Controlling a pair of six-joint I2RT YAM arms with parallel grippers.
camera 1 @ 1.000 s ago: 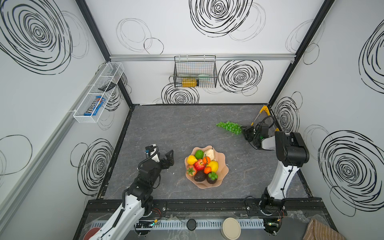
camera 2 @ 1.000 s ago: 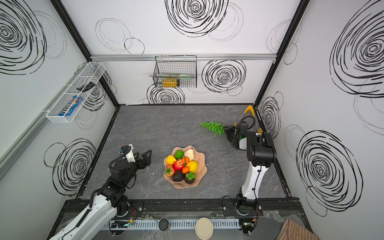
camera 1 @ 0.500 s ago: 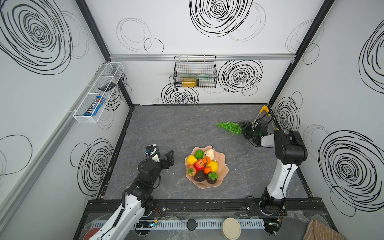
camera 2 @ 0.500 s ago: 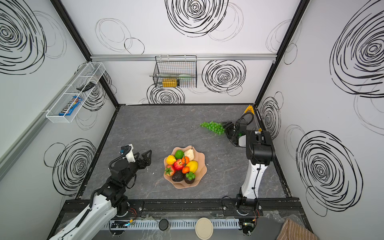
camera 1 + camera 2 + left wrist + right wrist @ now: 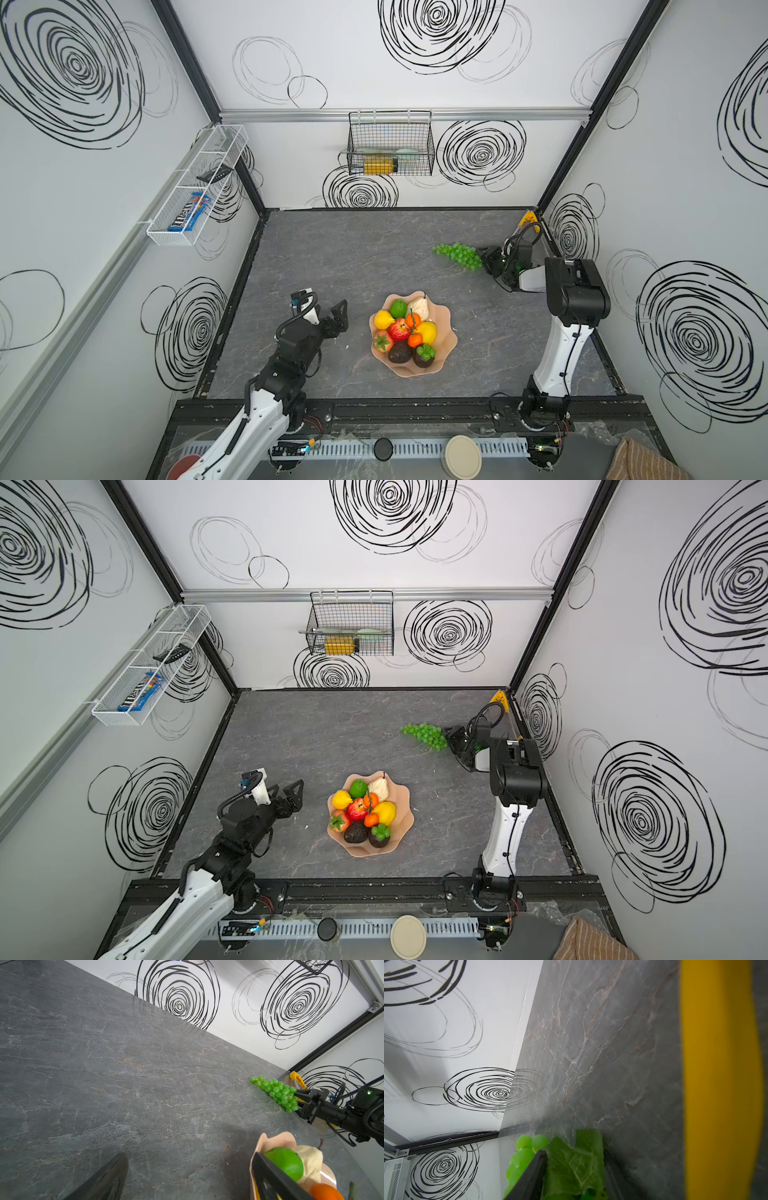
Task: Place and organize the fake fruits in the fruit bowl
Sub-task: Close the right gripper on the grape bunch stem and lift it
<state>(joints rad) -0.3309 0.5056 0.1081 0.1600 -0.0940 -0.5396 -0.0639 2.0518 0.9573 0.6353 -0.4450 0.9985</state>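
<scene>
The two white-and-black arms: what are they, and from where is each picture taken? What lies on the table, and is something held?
They are two robot arms, each ending in a two-fingered claw. Two pictures look down on the whole scene; two come from cameras on the wrists. On the grey table stands a scalloped fruit bowl filled with plastic fruits. A green grape bunch lies apart. The left claw is open and empty. The right claw has its fingers around the bunch's leaf; a firm grip I cannot confirm.

The black right gripper (image 5: 485, 259) now reaches the glossy green plastic grape bunch (image 5: 458, 255), jaws closing around its leafy end.
</scene>
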